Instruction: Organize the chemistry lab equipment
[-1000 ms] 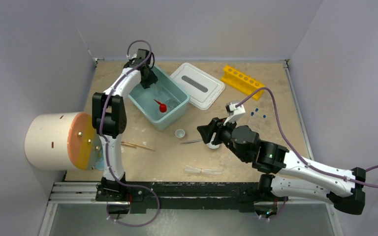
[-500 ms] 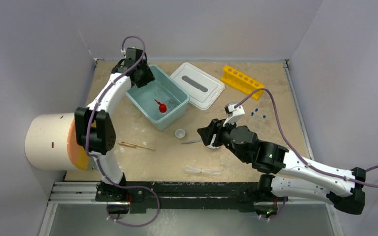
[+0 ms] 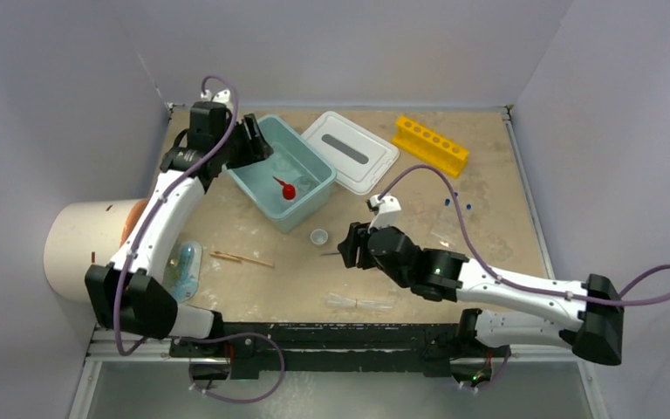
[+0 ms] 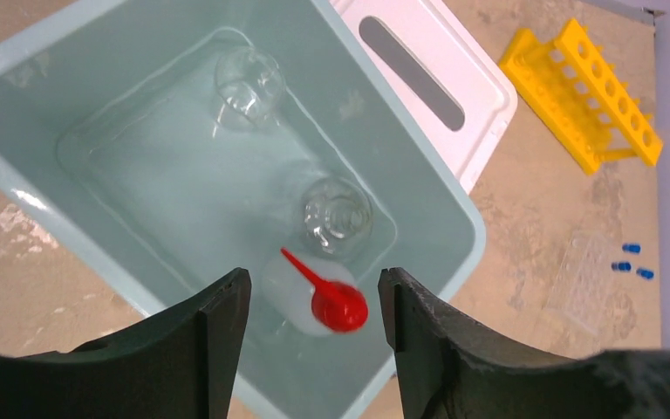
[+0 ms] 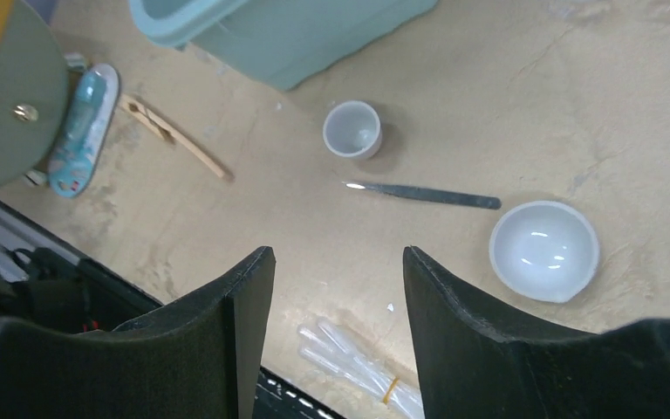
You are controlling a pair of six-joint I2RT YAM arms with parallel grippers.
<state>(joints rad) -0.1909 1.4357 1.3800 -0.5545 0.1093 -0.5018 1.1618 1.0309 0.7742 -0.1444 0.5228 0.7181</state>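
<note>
The red rubber bulb with a thin tip lies in the teal tub [image 3: 314, 196] beside two clear glass flasks [image 4: 338, 214]. My left gripper [image 3: 255, 144] is open and empty above the tub's left rim; in the left wrist view the gripper [image 4: 314, 349] frames the bulb. My right gripper [image 3: 349, 249] is open and empty, hovering above the metal tweezers [image 5: 423, 194]. A tiny white cup [image 5: 352, 129], a white bowl [image 5: 543, 250], wooden sticks [image 5: 174, 135] and clear tubes [image 5: 358, 362] lie on the table. Tiny blue pieces [image 4: 632, 262] lie at the right.
The white lid [image 3: 350, 150] and a yellow rack [image 3: 430, 144] lie at the back. The cream cylinder [image 3: 87, 249] stands at the left edge, a teal flat item [image 3: 183, 269] beside it. A clear tray [image 4: 584, 284] lies near the blue pieces.
My left arm has swung out left and its gripper has risen at the tub's left rim. My right gripper has come down, over the tweezers.
</note>
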